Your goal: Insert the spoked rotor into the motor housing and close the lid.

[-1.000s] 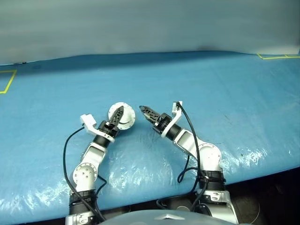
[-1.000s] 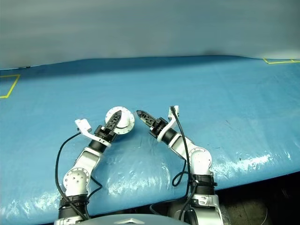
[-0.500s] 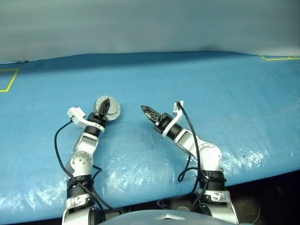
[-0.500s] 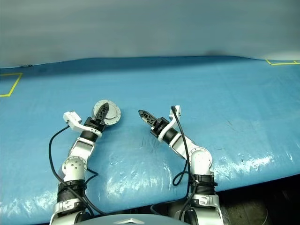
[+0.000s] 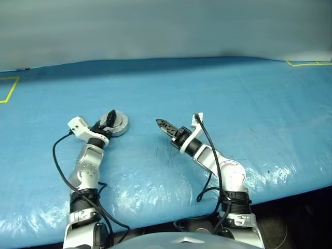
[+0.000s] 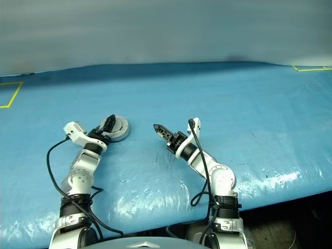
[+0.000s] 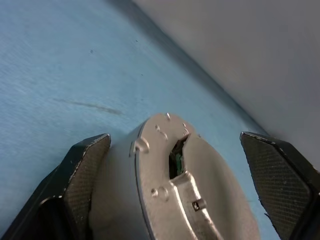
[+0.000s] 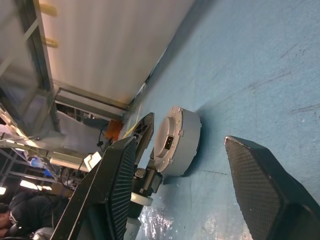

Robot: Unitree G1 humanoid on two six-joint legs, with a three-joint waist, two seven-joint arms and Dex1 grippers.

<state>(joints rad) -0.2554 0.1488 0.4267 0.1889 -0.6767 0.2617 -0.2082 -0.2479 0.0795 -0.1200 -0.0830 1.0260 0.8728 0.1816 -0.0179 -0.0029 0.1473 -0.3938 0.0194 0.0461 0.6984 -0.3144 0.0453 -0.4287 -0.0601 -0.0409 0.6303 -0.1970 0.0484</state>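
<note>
My right pincer (image 6: 157,128) hangs empty, jaws apart, over the tabletop (image 5: 249,104). Beyond it, to its left, my left pincer (image 5: 110,120) stands wide astride the closed motor housing (image 5: 117,125), resting on the tabletop. Risk as I judge: withdrawing crooked, a finger (image 7: 82,172) could drag the housing.

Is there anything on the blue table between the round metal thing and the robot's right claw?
No. In the left eye view, just bare blue table cover lies between the motor housing and the right gripper.

Blue table (image 5: 249,98) — motor housing (image 5: 118,124) (lidded)
</note>
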